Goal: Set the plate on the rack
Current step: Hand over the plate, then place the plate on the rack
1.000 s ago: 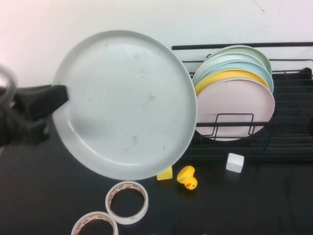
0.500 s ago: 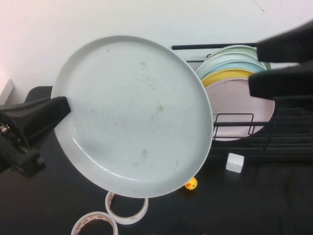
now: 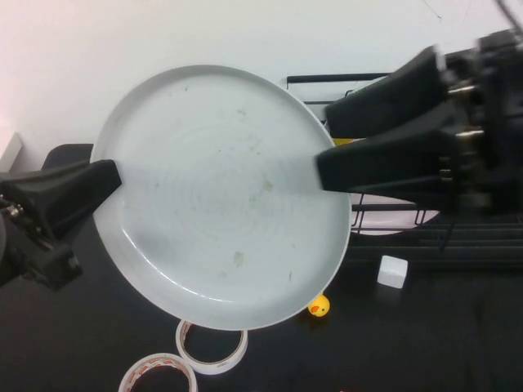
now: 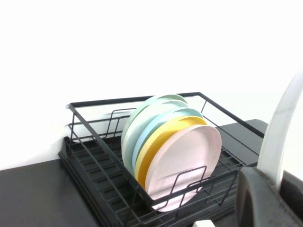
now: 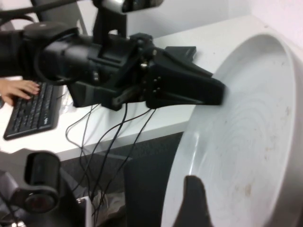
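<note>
Left pincer point(image 3: 110, 175) clamped on plate point(image 3: 221, 196) rim, frame left, held aloft. Right pincer point(image 3: 323, 139) spread wide at opposite rim (handover likely). Rigid, smooth, breakable; best gripped by raised rim. Rack point(image 3: 482, 237) right.

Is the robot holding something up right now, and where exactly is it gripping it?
Yes: the left gripper clamps the pale grey plate by its rim, lifted off the table. The right gripper is open at the opposite rim, not visibly gripping.

High view angled down, wrist views close (all sharing the plate point(image 3: 221, 196)).
</note>
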Controlling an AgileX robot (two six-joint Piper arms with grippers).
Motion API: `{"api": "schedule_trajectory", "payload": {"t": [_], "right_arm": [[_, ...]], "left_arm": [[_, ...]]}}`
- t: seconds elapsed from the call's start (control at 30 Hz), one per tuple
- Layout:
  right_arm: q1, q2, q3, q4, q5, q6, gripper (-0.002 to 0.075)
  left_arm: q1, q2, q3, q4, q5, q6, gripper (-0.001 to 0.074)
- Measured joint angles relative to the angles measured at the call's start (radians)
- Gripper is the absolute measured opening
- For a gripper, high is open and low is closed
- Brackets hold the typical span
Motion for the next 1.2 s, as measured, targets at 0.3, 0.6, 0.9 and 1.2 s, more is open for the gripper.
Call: {"api": "schedule_trajectory", "payload": {"t": [0.3,0.6,0.9,1.2], "right_arm": [[0.062,0.114,0.0,0.024,-0.115,-0.002,0.0489],[0.064,0.16,-0.002,0.044,-0.159,-0.003,0.014],[0.064,0.167,-0.042,0.032,-0.189,-0.074,0.0127],[0.035,0.167,-0.082,-0.16,-0.26,-0.145,0.0127]], "left_arm": [[0.0,0.008,0.0,-0.005,0.0,0.025,0.0004],[0.0,0.008,0.0,-0.007,-0.009,0.033,0.0011],[0.0,0.008,0.0,-0.014,-0.025,0.012,0.02],[0.0,0.008,0.0,-0.022,-0.119,-0.032,0.0505]]}}
